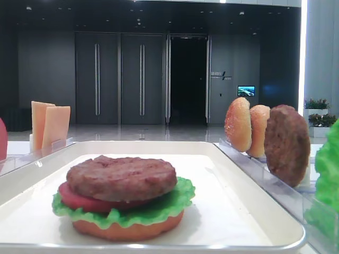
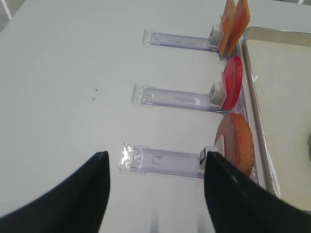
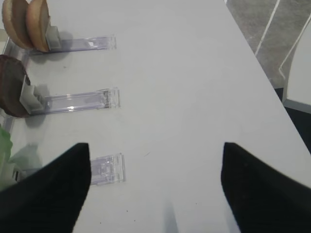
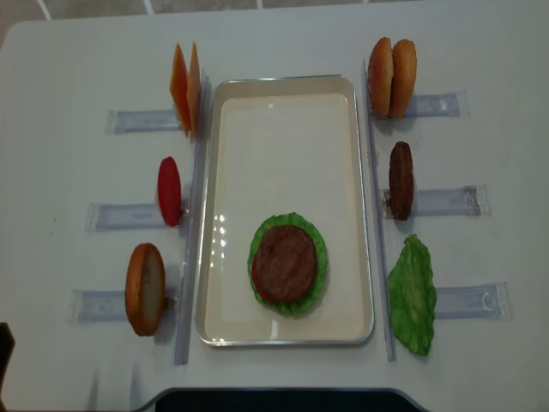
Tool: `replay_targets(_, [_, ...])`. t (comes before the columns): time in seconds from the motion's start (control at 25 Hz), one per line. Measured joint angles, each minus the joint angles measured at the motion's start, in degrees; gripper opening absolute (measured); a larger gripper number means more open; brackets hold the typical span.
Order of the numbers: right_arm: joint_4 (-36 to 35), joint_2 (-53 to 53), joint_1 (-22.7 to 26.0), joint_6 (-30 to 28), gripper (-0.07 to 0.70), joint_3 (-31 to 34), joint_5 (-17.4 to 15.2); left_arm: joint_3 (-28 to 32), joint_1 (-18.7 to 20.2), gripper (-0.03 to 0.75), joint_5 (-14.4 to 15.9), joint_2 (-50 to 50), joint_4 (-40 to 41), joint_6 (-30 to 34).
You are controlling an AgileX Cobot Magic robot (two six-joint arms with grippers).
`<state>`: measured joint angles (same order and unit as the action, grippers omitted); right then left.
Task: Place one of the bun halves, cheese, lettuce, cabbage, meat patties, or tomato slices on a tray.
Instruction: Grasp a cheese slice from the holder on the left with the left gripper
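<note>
On the white tray (image 4: pixel 210 215) lies a stack: a bun half (image 1: pixel 127 230), lettuce (image 1: pixel 159 209), a tomato slice (image 1: pixel 79 201) and a meat patty (image 4: pixel 283 262) on top. Left of the tray stand two cheese slices (image 4: pixel 185 86), a tomato slice (image 2: pixel 232 82) and a bun half (image 2: pixel 238 143). On its right stand two bun halves (image 3: pixel 26 22), a patty (image 4: pixel 401 180) and lettuce (image 4: pixel 412 296). My left gripper (image 2: pixel 156 155) hovers open over the table beside the left bun half, holding nothing. My right gripper (image 3: pixel 155 145) is open and empty over bare table right of the lettuce.
Clear plastic holder racks (image 2: pixel 163 160) (image 3: pixel 77 102) lie flat on the white table on both sides of the tray, each carrying its food piece at the tray end. The table's right edge (image 3: pixel 262 73) drops to the floor.
</note>
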<state>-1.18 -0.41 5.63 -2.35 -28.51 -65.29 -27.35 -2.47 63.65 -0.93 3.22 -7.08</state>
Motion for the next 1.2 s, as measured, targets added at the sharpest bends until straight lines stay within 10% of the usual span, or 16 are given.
replay_targets(1.2, [0.00,0.00,0.00,0.00,0.554,0.00,0.05,-0.90,0.00,0.471,-0.08,16.85,0.00,0.00])
